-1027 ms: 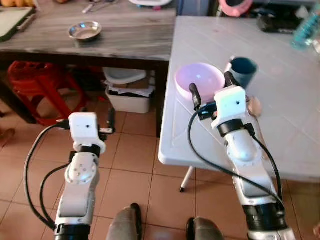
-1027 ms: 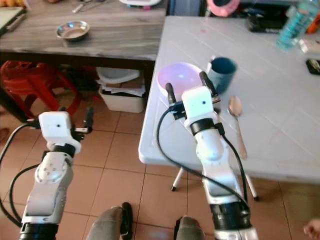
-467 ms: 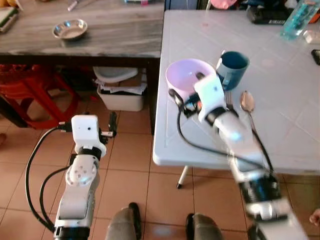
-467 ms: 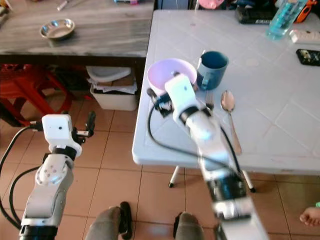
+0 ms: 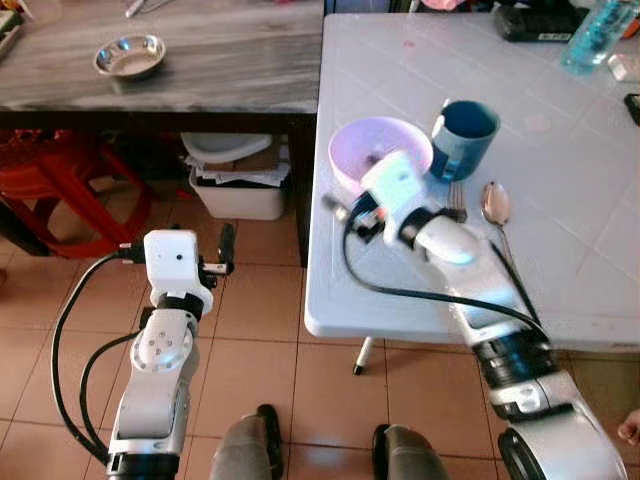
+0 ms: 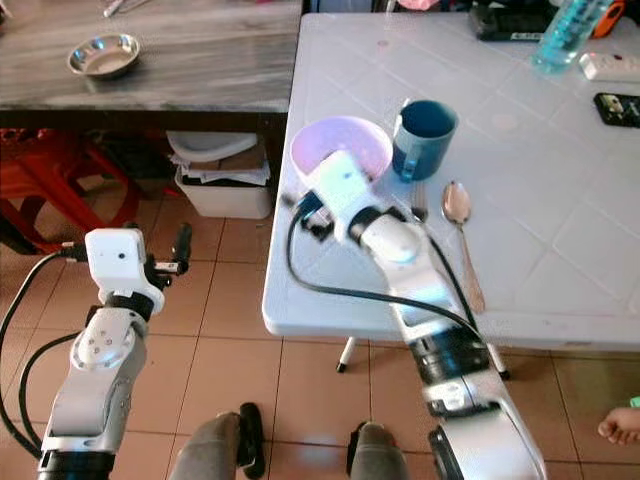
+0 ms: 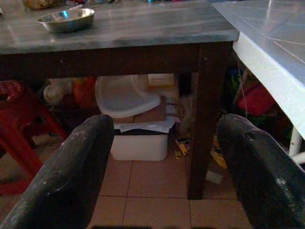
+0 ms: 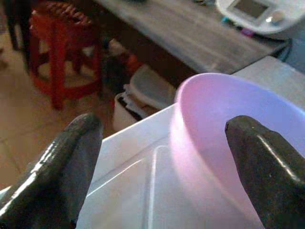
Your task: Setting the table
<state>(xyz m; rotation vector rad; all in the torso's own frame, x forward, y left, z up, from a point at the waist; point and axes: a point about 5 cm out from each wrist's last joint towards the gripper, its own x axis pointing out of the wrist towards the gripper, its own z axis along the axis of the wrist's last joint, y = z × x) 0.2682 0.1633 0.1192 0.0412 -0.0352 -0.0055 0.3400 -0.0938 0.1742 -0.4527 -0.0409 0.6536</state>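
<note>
The right gripper point(image 8: 162, 176) hangs low over the white surface point(image 5: 560, 270) with its fingers spread wide, one finger over the hollow of the pink bowl point(image 5: 380, 152) and the other well out toward the surface's edge, so the bowl's near rim sits between them and nothing is pinched yet. To take the bowl well, it seems wise to close gently on the wall and lift level. Just beyond the bowl stands the blue mug point(image 5: 463, 136), and beside the gripper's arm lie a fork point(image 5: 457, 197) and a spoon point(image 5: 497, 212); these want a clear berth. The left gripper point(image 7: 162, 176) idles, fingers apart, facing the dark wooden surface point(image 7: 143, 33). No brand, label or writing is legible on any item.
</note>
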